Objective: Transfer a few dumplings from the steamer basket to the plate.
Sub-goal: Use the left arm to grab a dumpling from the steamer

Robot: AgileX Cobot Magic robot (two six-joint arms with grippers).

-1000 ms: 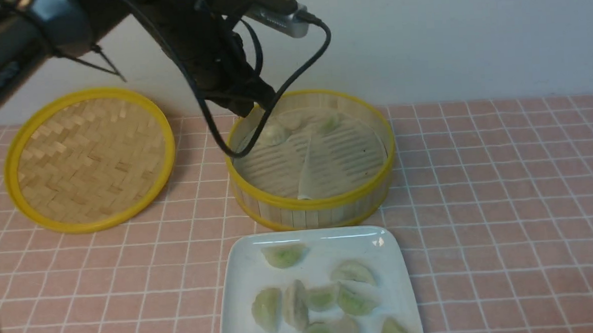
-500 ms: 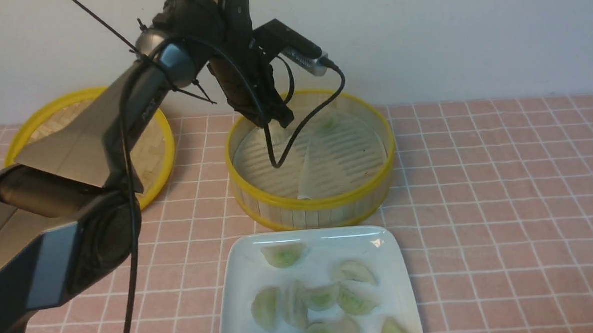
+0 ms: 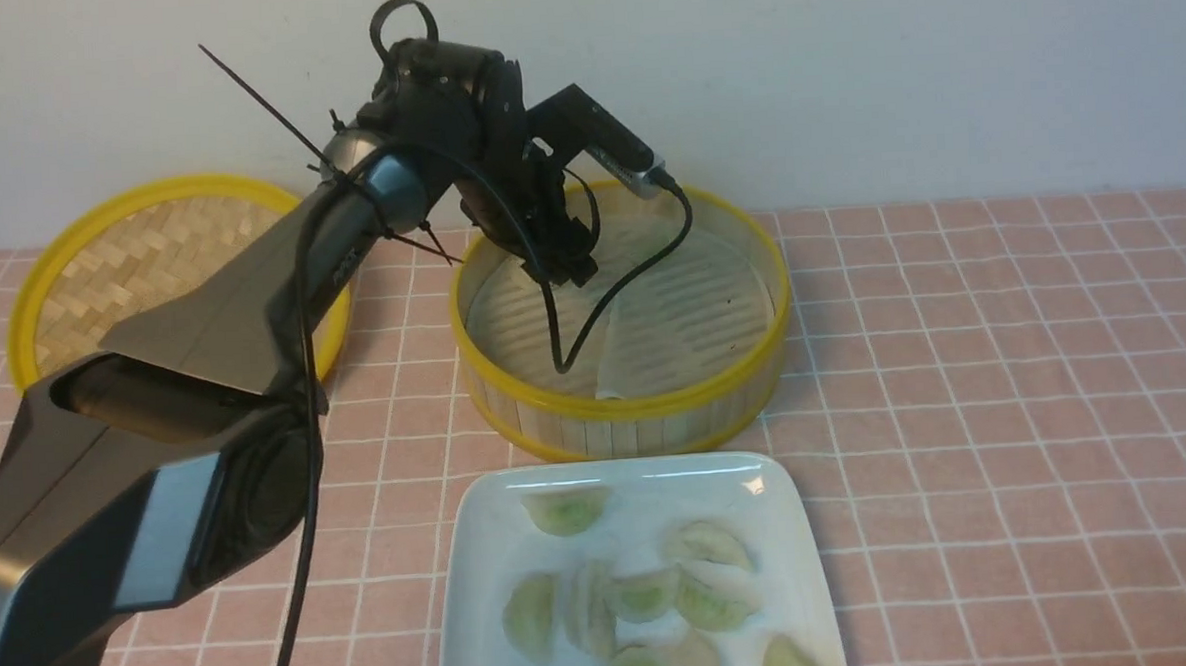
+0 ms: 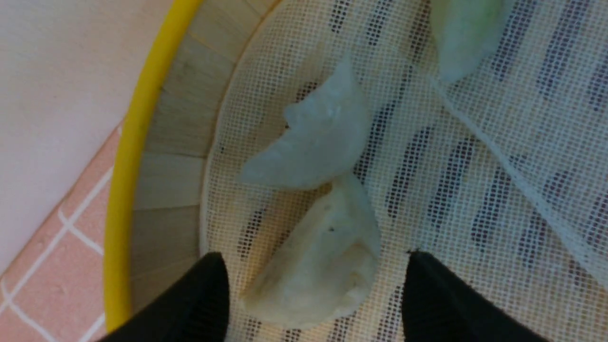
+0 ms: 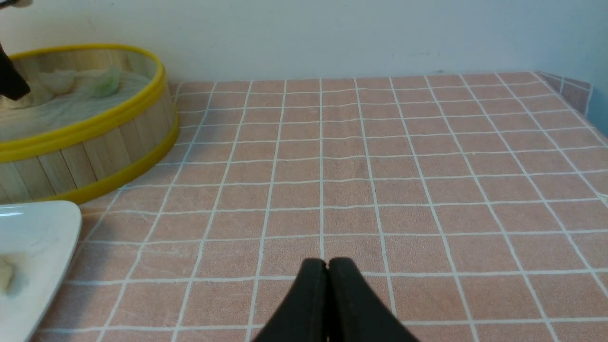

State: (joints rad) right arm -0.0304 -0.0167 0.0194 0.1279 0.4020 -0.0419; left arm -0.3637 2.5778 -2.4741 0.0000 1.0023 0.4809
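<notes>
Front view: the left arm reaches over the steamer basket, and the left gripper is lowered inside the far-left part of the basket.

Left wrist view: the left gripper stands with its jaws wide open, one on each side of a pale dumpling that lies on the mesh liner close to the basket wall. The jaws are not clamped on it. A second dumpling touches the first. A third dumpling, greener, lies apart from both.

Front view: the plate rests on the tiled surface just in front of the steamer basket and carries several dumplings. The woven lid leans against the wall to the left of the basket, partly hidden by the arm.

Right wrist view: the right gripper is closed with nothing between its jaws. It hangs over bare surface, well apart from the basket.
</notes>
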